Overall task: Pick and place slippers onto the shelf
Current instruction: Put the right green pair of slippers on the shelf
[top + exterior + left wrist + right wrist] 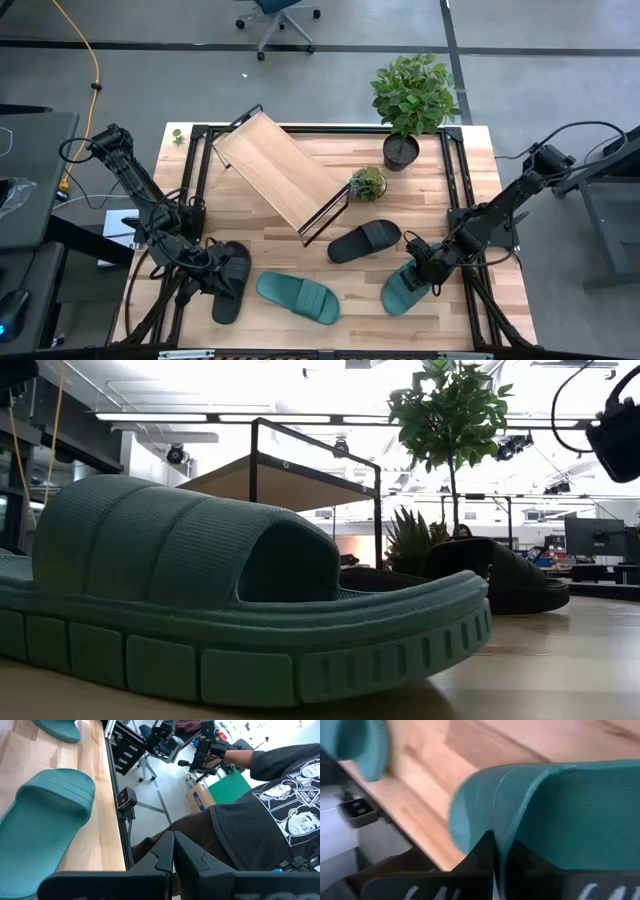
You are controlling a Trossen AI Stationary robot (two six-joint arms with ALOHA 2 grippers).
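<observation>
The shelf (278, 168), a slanted light-wood board in a black wire frame, stands at the table's far middle. One black slipper (365, 241) lies sole-down right of it. A teal slipper (297, 297) (45, 822) lies flat near the table's near edge and fills the low view (230, 600). My right gripper (428, 262) (495, 847) is shut on the second teal slipper (404, 289) at the near right. My left gripper (212, 265) (173, 852) is shut, well above the second black slipper (232, 284) at the near left. It does not touch that slipper. My right gripper pinches the teal slipper by the curved edge of its strap (512, 832), between its two fingers (475, 862). It comes slanting down from the table's right. The slipper sits tilted, with the held end higher than the end toward the table's near edge (392, 302).
A tall potted plant (412, 100) and a small green plant (367, 183) stand right of the shelf. Black frame rails (455, 180) run along the table's sides. A person in a dark printed shirt (270, 815) sits just beyond the near edge.
</observation>
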